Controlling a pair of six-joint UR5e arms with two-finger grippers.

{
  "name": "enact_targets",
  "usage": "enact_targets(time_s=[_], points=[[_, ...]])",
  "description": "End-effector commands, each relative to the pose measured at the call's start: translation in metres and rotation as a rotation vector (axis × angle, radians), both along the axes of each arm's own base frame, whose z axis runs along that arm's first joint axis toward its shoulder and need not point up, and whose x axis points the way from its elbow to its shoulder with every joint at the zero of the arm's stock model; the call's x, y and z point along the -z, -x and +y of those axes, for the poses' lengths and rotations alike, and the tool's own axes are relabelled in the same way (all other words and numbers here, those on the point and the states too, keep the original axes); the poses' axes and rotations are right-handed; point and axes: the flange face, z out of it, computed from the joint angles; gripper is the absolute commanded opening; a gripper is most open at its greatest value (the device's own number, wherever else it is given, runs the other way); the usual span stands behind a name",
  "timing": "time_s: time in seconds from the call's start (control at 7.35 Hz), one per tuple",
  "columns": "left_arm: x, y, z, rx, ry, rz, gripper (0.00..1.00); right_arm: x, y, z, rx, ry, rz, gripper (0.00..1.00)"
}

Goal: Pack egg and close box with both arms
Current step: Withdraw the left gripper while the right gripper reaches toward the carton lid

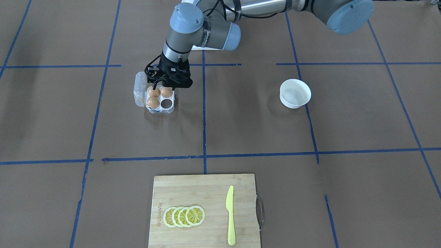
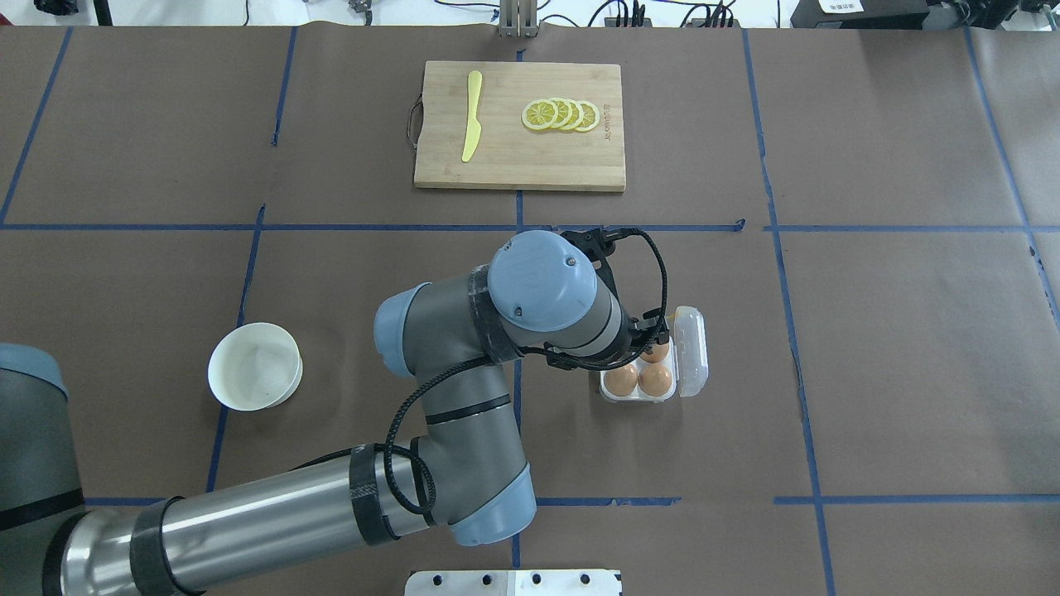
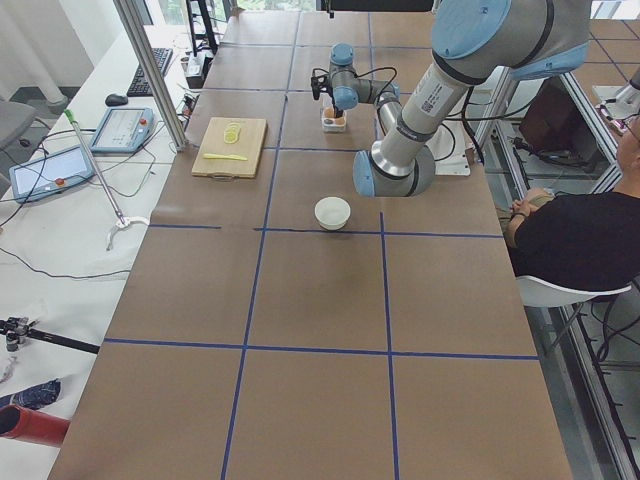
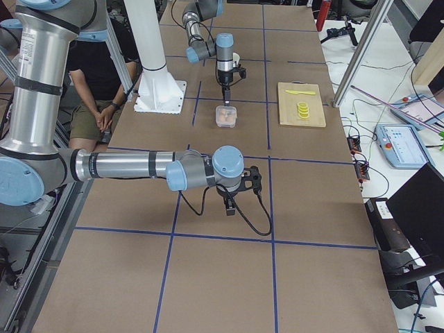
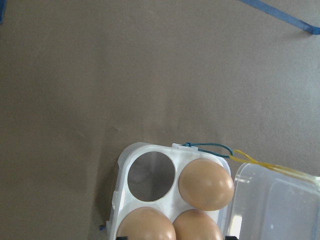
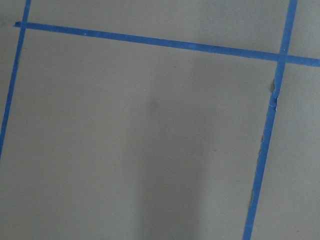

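The clear box lies open, its lid folded flat to the side. Three orange-brown eggs fill three cells: two back ones and one front one. The fourth cell is empty. My left gripper hovers low over the back eggs, jaws apart, holding nothing. The left wrist view shows the eggs, the empty cell and a yellowish cord. My right gripper shows only in the exterior right view, far from the box; it is open and empty.
A white bowl stands empty to the side of the box. A wooden cutting board at the table's far edge carries lemon slices and a yellow knife. A seated person is beside the robot's base.
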Motion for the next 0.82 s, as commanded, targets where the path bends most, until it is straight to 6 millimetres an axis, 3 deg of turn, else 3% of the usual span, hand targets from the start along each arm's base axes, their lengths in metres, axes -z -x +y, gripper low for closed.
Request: enact_targets(time_s=[0.0,0.14,0.41,0.54,0.68], points=[[-0.032,0.071,0.002,-0.023,-0.113,-0.062,0.71,0.025,0.035,-0.004,-0.055,0.037,-0.035,1.0],[-0.048,0.104,-0.006,-0.024,-0.163,-0.096,0.71,0.047,0.073,-0.002,-0.095,0.059,-0.087,1.0],[-0.107,0.186,-0.024,0.002,-0.256,-0.148,0.71,0.101,0.163,0.002,-0.165,0.079,-0.172,1.0],[-0.127,0.203,-0.029,0.006,-0.268,-0.177,0.71,0.137,0.218,0.001,-0.199,0.121,-0.191,1.0],[-0.137,0.205,-0.03,0.003,-0.266,-0.193,0.71,0.17,0.273,0.008,-0.228,0.139,-0.214,1.0]])
